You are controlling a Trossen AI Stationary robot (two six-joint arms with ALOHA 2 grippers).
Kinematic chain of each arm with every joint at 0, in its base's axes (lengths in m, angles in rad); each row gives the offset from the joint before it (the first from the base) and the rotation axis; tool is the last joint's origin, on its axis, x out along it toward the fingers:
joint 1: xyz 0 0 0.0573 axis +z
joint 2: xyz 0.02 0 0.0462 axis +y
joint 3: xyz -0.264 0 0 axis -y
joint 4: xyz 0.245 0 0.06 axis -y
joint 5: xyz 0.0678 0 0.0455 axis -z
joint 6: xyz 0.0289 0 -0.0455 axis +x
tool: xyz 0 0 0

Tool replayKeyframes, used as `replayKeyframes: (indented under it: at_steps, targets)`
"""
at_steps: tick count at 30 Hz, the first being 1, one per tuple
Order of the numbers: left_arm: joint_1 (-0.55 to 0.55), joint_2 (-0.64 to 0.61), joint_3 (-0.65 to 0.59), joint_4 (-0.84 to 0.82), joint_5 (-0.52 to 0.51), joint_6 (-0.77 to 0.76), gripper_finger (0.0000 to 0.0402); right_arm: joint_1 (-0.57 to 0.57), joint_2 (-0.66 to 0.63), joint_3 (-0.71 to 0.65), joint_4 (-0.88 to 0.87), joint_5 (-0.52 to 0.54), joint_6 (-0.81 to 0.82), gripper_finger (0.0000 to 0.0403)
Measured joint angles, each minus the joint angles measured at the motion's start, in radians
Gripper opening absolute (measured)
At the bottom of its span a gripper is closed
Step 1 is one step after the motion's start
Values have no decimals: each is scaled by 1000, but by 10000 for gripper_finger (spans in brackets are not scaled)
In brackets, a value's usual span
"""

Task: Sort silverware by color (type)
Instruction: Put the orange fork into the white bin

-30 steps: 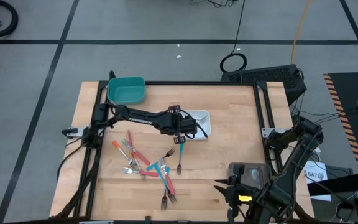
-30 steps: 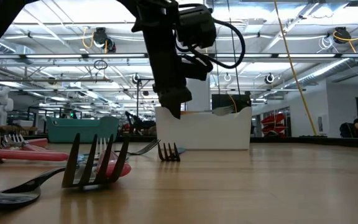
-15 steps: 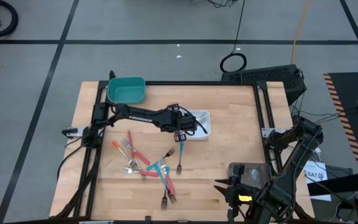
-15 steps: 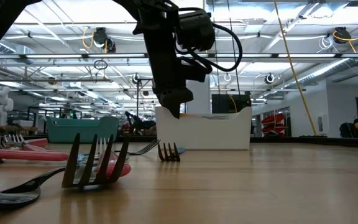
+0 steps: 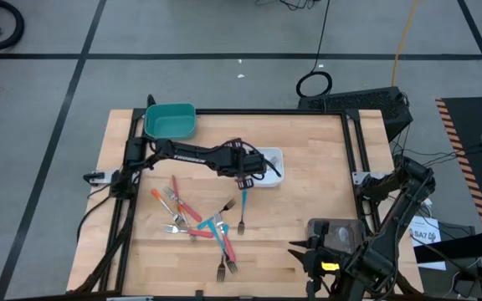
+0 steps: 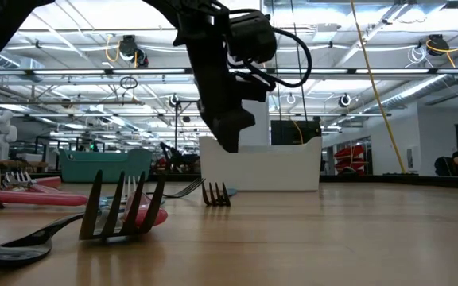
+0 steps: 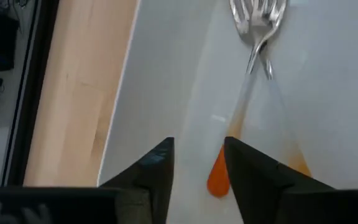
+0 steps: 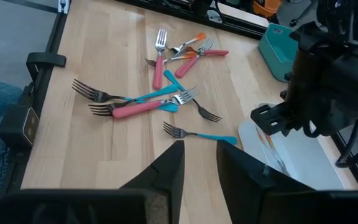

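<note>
My left gripper (image 5: 244,173) hangs open over the near left end of the white tray (image 5: 271,166), fingers slanting down. In the left wrist view its fingers (image 7: 197,146) stand on either side of an orange-handled fork (image 7: 244,99). That fork lies on the tray floor, apparently beside a second orange-handled one. Several more forks with red, orange and blue handles (image 5: 197,221) lie in a loose pile on the wood, left of centre. My right gripper (image 8: 200,149) waits raised near the table's near right corner, open, holding nothing.
A teal tray (image 5: 171,122) stands at the far left corner. One blue-handled fork (image 5: 242,216) lies apart from the pile, just near of the white tray. A black frame (image 5: 354,142) runs along the table's edges. Bare wood spans the middle and right.
My left gripper has let go. The orange-handled fork that stuck out of it above the white tray's rim has tipped level and dropped into the tray. The gripper has stayed over the tray's left end.
</note>
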Motion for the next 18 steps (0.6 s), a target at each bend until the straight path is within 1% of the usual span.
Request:
replayKeyframes:
  at_steps: [5,10,15,18]
  targets:
    - [-39,0,113,-115,17,-37,161,0,0,0,0,0,-1,89]
    - [-153,0,229,-251,18,-46,161,0,0,0,1,-7,12,89]
    - [-312,0,241,-306,17,-24,161,2,4,-6,2,-52,54,89]
    - [-408,0,229,-336,8,-43,161,8,22,-6,3,-52,57,89]
